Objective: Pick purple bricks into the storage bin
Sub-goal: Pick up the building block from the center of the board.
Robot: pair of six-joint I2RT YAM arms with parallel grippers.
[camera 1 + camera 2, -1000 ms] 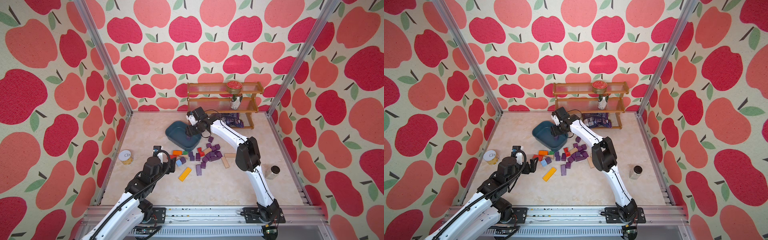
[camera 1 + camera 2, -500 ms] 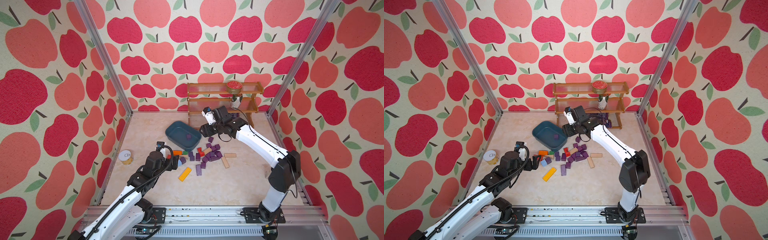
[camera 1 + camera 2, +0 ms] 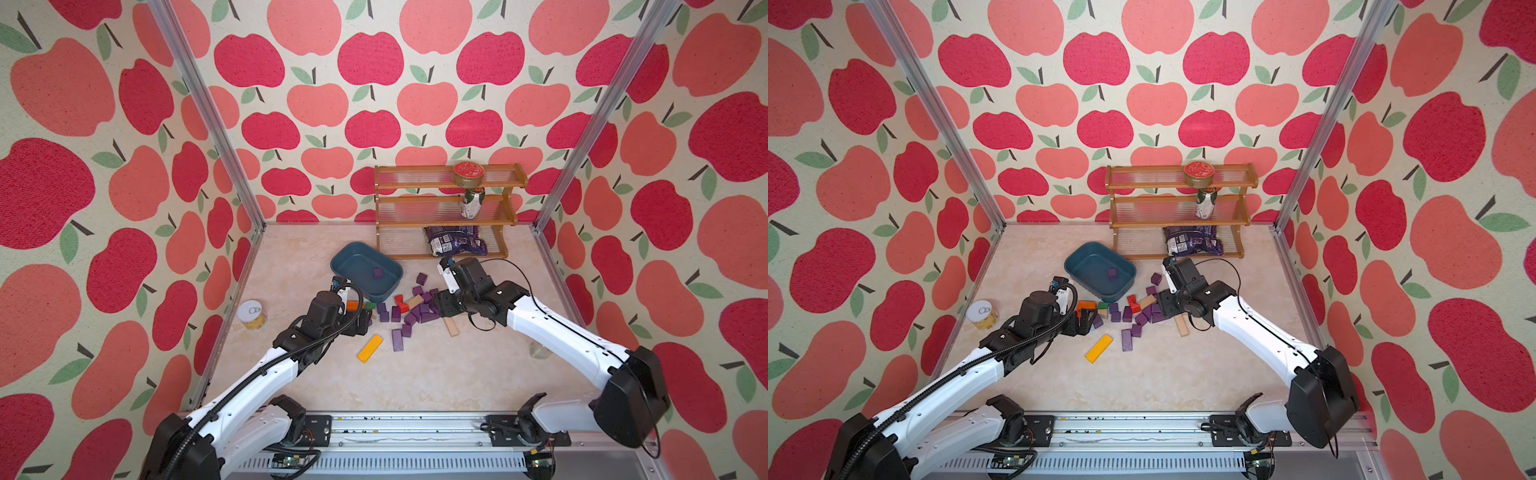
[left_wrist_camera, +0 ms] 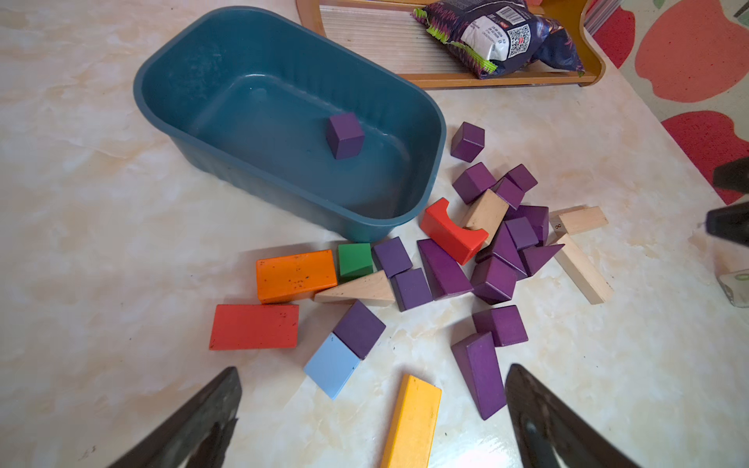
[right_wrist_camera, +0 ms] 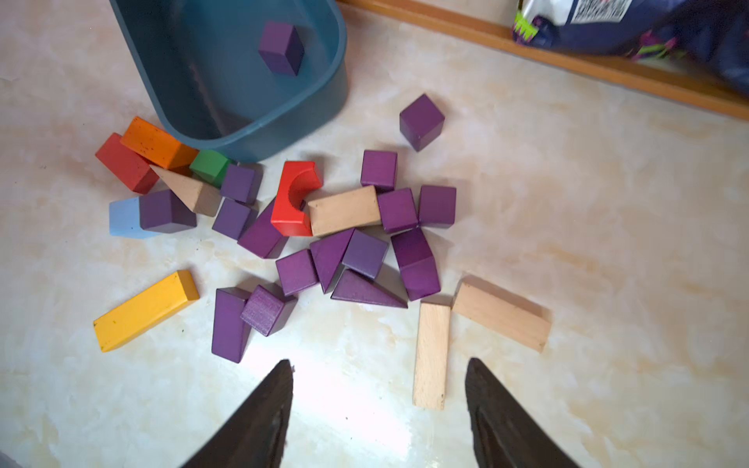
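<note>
Starting at the left of a top view, a tin can (image 3: pixel 252 314) stands near the wall, at about 9 o'clock from the block pile. Next comes the left gripper (image 3: pixel 365 323), low over the table at the pile's 8 o'clock edge. The left wrist view shows its jaws spread wide and gripping nothing, with a yellow block (image 4: pixel 411 421) on the table beneath the gap and a light-blue block (image 4: pixel 331 364) just beside it. At 12 o'clock from that gripper sits the storage bin (image 3: pixel 353 264), with one purple cube (image 3: pixel 377 273) on its floor. The other purple bricks (image 3: pixel 417 318) lie loose on the table at the bin's 5 o'clock, mixed with an orange block (image 3: pixel 352 305), a red arch block (image 3: pixel 401 303) and a tan plank (image 3: pixel 451 327). The right gripper (image 3: pixel 439 302) hovers at the pile's 3 o'clock edge. In the right wrist view its jaws are parted and empty, tips over bare table beside that plank. At 12 o'clock from it, a wooden rack (image 3: pixel 415 198) carries a snack bag (image 3: pixel 455 245) on its lowest shelf
</note>
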